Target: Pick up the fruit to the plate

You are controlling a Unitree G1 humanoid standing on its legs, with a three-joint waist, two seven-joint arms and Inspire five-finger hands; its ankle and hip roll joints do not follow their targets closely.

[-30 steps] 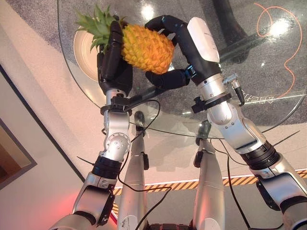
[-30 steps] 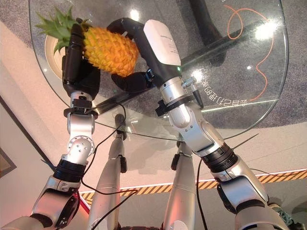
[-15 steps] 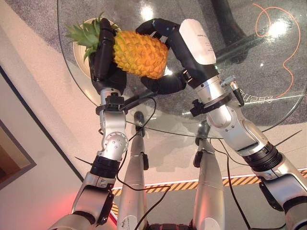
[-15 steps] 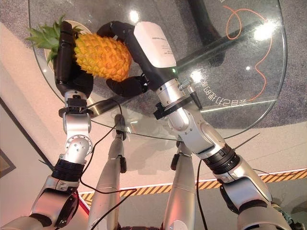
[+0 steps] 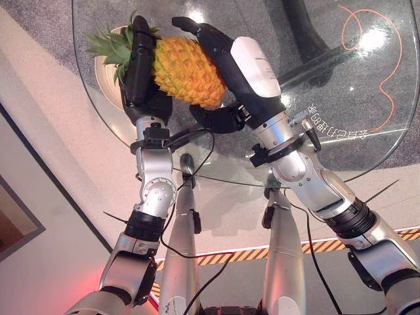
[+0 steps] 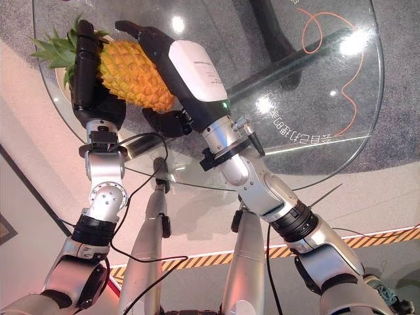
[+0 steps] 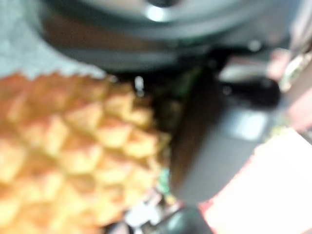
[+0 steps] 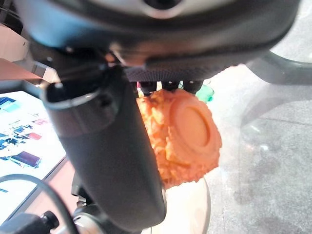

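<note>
We look down on a round clear glass table [image 5: 341, 98], the largest thing before us, with grey speckled floor [image 5: 59, 20] showing through and around it and a thin orange cord [image 5: 384, 59] looping on the floor beneath its far right part. Above the table's far left portion we hold an orange, scaly pineapple with a green leafy crown [image 5: 184, 69], lying on its side in the air, its crown pointing toward the left. It sits between our two hands: the left robot hand [image 5: 139, 72] presses against the crown end with its dark fingers straight up along the fruit, and the right robot hand [image 5: 220, 72] wraps the body from the other side, fingers arched over the top and the thumb curled beneath. Behind the crown, at the table's left edge, lies a round cream plate [image 5: 105, 69], partly hidden by the leaves and the left robot hand. In the right wrist view the pineapple's flat base shows just past the thumb.
</note>
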